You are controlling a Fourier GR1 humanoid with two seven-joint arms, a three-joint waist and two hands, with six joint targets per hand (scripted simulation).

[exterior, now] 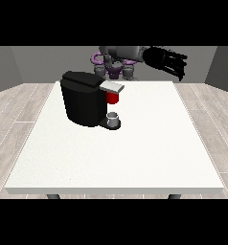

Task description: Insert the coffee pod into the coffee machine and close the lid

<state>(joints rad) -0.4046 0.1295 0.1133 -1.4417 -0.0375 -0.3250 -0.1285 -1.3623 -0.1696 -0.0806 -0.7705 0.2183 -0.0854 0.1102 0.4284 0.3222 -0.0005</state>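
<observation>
Hand (167, 61) at view's right raised beyond table's (135, 158) far edge, fingers straight, holding nothing

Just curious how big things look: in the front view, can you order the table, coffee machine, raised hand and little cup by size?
1. white table
2. coffee machine
3. hand at the view's right
4. cup

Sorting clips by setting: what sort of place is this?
Probably a bare test room, not a kitchen: a large white table on a pale plank floor with grey walls, holding only a black coffee machine with a small cup.
</observation>
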